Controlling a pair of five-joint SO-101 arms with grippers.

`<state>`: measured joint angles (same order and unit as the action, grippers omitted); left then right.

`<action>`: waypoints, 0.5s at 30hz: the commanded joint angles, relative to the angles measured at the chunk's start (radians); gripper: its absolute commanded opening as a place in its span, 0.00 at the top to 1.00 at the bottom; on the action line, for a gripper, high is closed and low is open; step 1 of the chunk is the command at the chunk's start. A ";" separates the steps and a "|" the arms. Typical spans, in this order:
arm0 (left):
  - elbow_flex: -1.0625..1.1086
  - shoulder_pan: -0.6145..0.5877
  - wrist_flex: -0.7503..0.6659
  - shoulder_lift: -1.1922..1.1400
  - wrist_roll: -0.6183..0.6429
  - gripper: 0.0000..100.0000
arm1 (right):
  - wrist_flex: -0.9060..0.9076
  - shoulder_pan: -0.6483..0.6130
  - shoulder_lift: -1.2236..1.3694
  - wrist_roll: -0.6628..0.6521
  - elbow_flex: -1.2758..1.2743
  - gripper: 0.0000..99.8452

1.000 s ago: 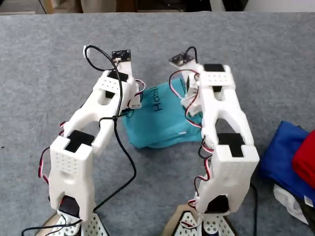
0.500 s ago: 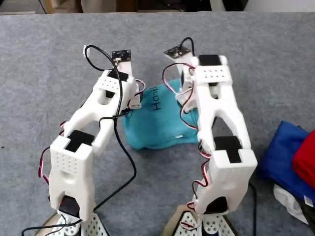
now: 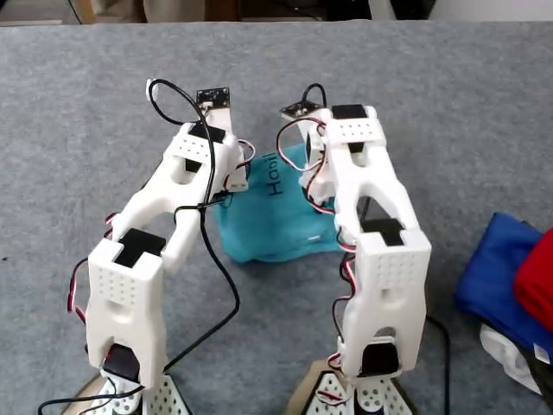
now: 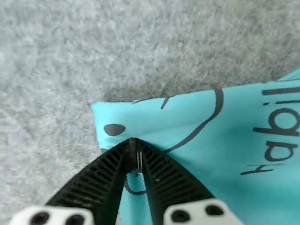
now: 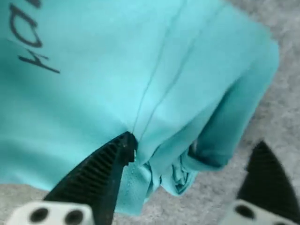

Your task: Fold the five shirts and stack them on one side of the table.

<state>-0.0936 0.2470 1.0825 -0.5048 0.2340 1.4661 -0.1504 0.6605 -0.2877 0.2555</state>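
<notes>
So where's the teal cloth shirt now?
The teal shirt lies mid-table in the high view, left gripper pinching one corner, right gripper open at its bunched edge.

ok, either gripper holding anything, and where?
Left gripper is shut on the teal shirt near its corner. Right gripper is open over the bunched edge, holding nothing.

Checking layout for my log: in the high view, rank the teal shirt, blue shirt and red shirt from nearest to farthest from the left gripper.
1. The teal shirt: pinched in the left gripper, mid-table.
2. The blue shirt: by the table's right edge.
3. The red shirt: beyond the blue one, farther right.
</notes>
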 commanded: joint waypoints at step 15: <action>-0.052 -0.012 0.026 0.001 0.000 0.98 | -0.011 0.007 0.041 0.009 0.036 1.00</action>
<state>-0.1028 0.2470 1.0886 -0.5048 0.2340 1.4645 -0.1412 0.6866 -0.2877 0.2877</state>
